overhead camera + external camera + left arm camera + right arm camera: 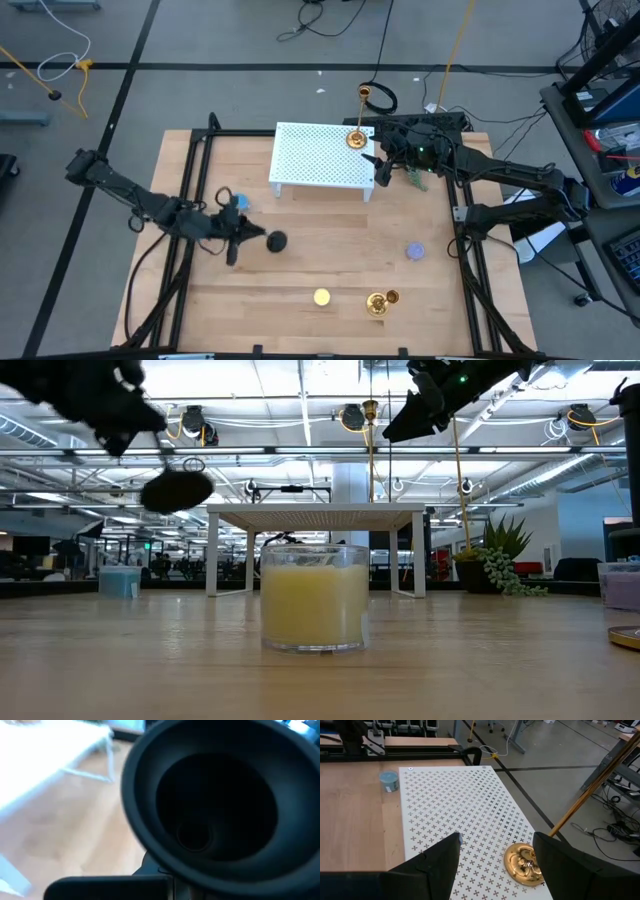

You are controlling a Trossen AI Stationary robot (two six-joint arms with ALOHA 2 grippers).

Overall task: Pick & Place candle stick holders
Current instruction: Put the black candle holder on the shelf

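My left gripper is shut on the black candle stick holder and holds it in the air over the table's left half; the holder's hollow candle cup fills the left wrist view. One gold holder stands by its round base on the white perforated rack's far right corner. My right gripper is open and hovers just to the right of it, the fingertips short of the gold base, touching nothing. A second gold holder stands near the table's front edge. My left gripper holds the black holder by the end away from its base; the candle cup hides the place of contact in the wrist view. In the low view a thin stem runs from the fingers down to the base. The holder is tilted, lifted clear of the table.
A yellow candle in a glass stands near the front edge, a purple candle right of centre and a blue candle beside my left arm. The rack stands on legs at the table's far middle.
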